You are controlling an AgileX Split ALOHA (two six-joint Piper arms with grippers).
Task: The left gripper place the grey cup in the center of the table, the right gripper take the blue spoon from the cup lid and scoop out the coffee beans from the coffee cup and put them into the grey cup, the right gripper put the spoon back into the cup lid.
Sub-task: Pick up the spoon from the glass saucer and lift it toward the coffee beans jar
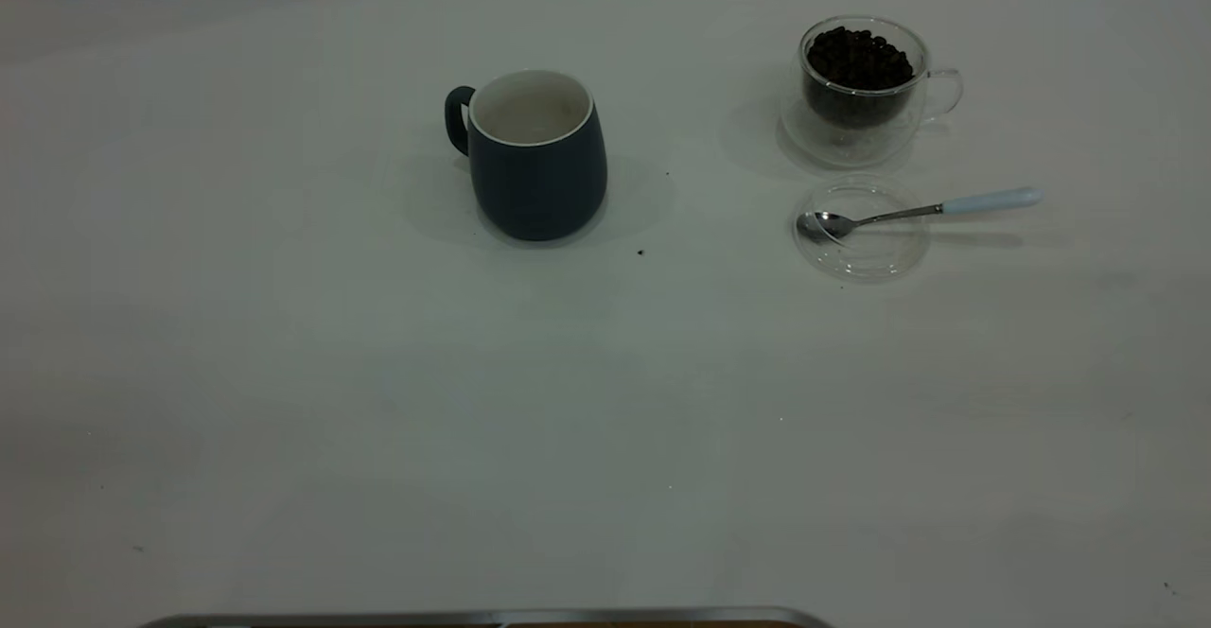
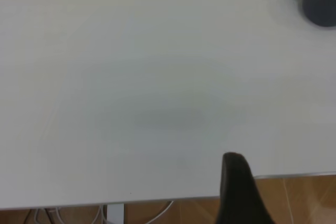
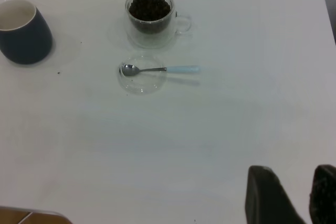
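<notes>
Cup (image 1: 537, 169) glazed, stiff, likely weighty, best gripped at rim; spoon (image 1: 918, 212) light, slippery, take blue handle; right hand (image 3: 294, 195) released, left hand (image 2: 239, 182) open.

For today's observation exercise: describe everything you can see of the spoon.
The spoon has a shiny metal bowl and neck and a pale blue handle. It lies flat, its bowl resting in the clear cup lid and its handle reaching past the rim over the table, pointing away from the grey cup. It sits just in front of the glass coffee cup. No gripper touches it.

White table (image 1: 378, 420), wood floor (image 2: 304, 198)
</notes>
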